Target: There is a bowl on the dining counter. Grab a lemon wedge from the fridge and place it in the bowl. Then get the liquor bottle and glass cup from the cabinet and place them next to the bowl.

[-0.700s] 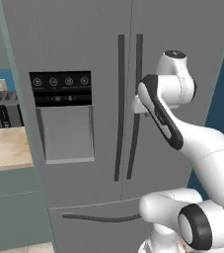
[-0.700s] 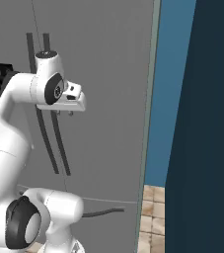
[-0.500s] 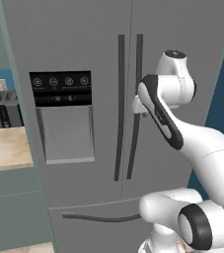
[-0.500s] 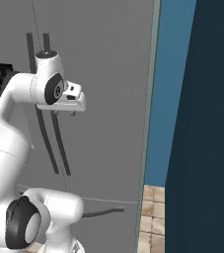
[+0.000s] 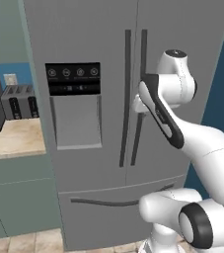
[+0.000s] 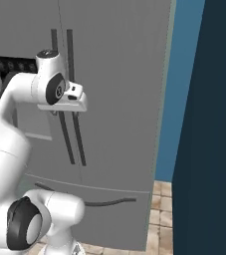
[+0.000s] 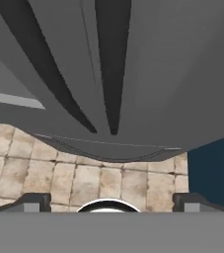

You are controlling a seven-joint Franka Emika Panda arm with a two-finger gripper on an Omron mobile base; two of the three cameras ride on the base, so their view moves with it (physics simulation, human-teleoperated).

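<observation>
The tall grey steel fridge (image 5: 93, 49) stands right in front of me with both doors shut. Its two dark vertical handles (image 5: 134, 89) run down the middle, and the black dispenser panel (image 5: 73, 79) is on the left door. My gripper (image 5: 137, 105) is raised in front of the handles at mid height, also seen from the right side (image 6: 59, 112). In the hand view the gripper (image 7: 111, 201) is open, its fingertips (image 7: 34, 200) far apart with nothing between them, and the handles (image 7: 112, 59) lie just ahead. The bowl, lemon wedge, liquor bottle and glass cup are out of view.
Left of the fridge a beige worktop (image 5: 10, 141) carries a grey toaster (image 5: 18, 101), with grey-green cupboards (image 5: 19, 202) beneath. A dark blue wall (image 6: 209, 124) closes in on the right. The fridge's bottom drawer handle (image 5: 108, 202) curves low above the tiled floor (image 6: 162, 199).
</observation>
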